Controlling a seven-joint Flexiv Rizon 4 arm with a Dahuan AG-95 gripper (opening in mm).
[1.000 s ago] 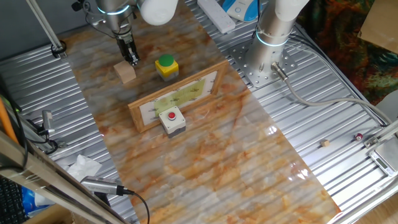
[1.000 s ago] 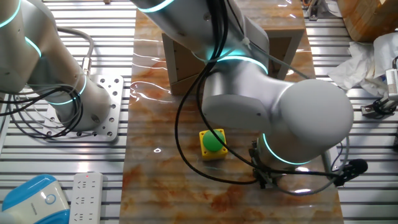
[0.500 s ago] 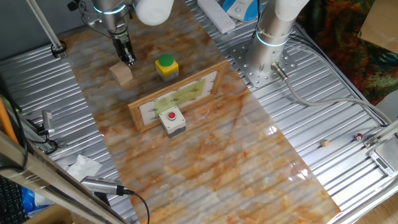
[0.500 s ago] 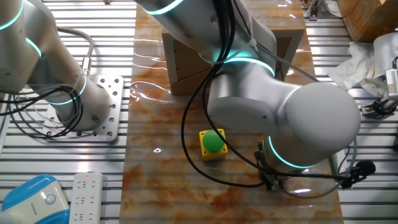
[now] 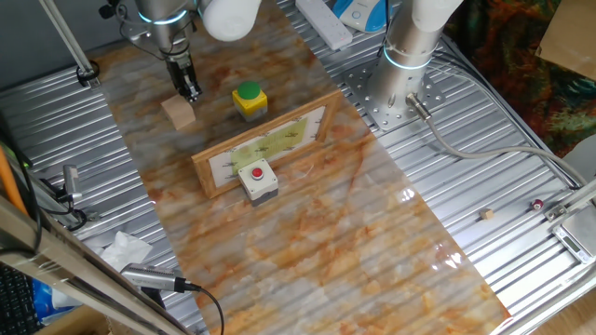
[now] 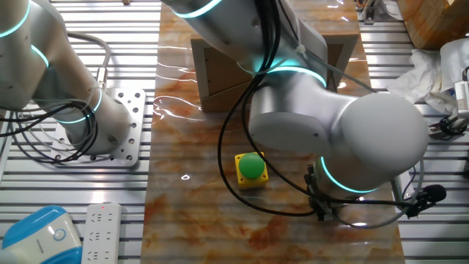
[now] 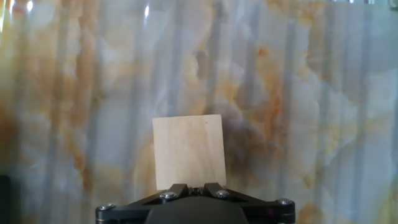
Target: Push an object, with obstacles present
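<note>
The object, a plain light-tan wooden cube (image 5: 178,113), sits on the marbled mat at the far left. My gripper (image 5: 191,91) is shut, and its tips touch the cube's right side. In the hand view the cube (image 7: 189,151) lies straight ahead of the closed fingertips (image 7: 176,187), flush against them. The obstacles stand to the right: a yellow box with a green button (image 5: 249,99), a long wooden-framed panel (image 5: 265,144) and a grey box with a red button (image 5: 258,180). In the other fixed view the arm hides the cube; the yellow box (image 6: 251,168) and the panel's back (image 6: 212,73) show.
A second arm's base (image 5: 405,51) stands on a plate at the back right, with a white power strip (image 5: 326,20) beside it. Crumpled tissue (image 5: 126,248) and cables lie on the ribbed metal at the front left. The mat's left edge is near the cube.
The gripper has pushed the cube a little further left, away from the yellow box. The obstacles have stayed in place.
</note>
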